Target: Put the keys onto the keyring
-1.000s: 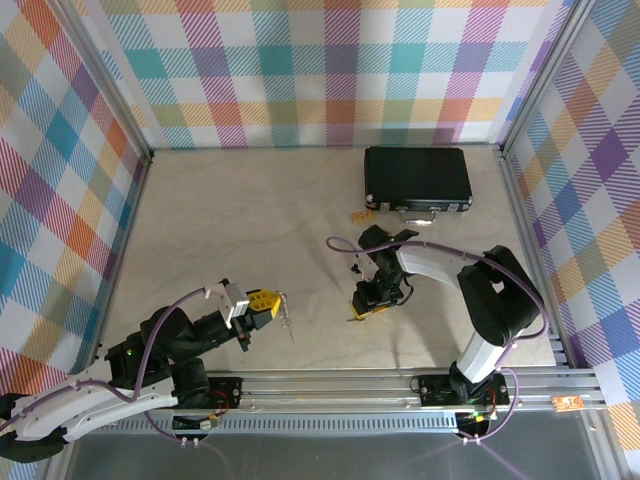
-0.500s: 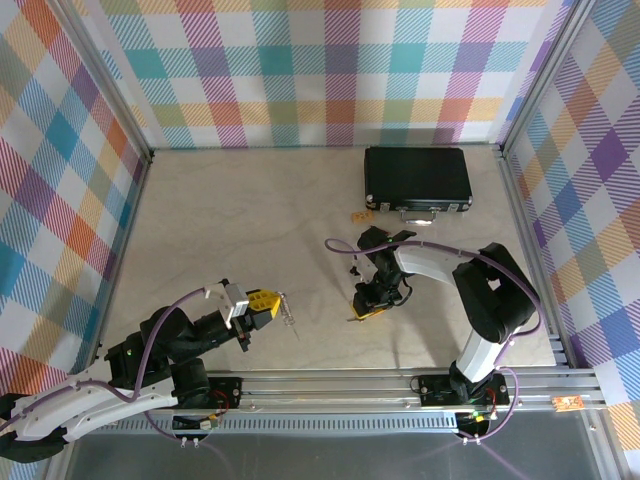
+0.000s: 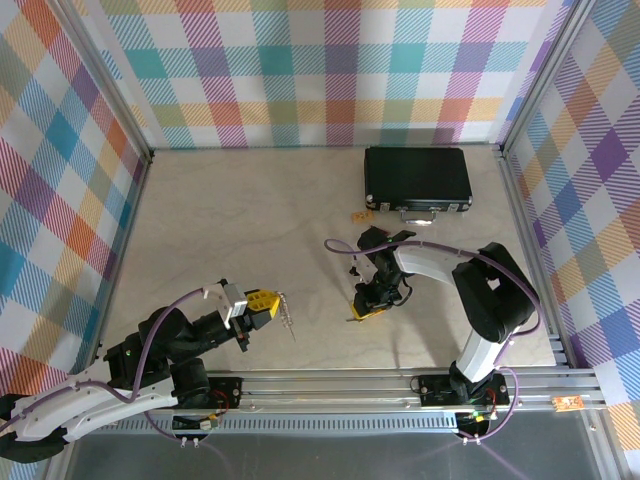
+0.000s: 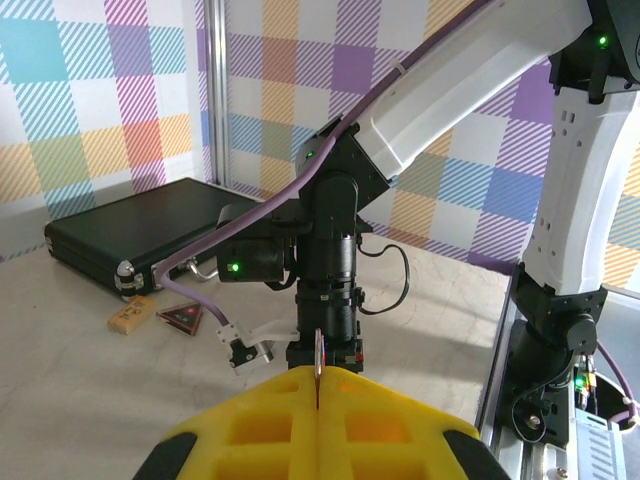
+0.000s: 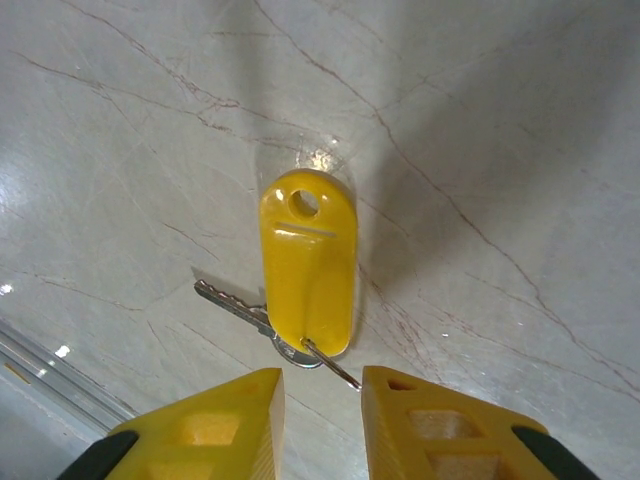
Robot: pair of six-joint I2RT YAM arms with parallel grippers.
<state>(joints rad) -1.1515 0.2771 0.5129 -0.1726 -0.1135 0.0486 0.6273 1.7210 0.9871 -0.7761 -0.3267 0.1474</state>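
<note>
Almost nothing is seen changed: keyring [image 3: 288, 320] is kept pinched in closed left gripper [image 3: 268, 305], key [image 5: 307, 262] is left on table [image 5: 500, 150] just ahead of parted, empty right gripper [image 5: 320, 400], so pickup is judged pending.

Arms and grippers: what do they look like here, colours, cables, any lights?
The left arm and right arm have white shells over black joints, each trailed by a purple cable. A small green light glows on the right arm's black wrist. The left gripper and right gripper carry blocky yellow fingers with moulded recesses and black bases.
</note>
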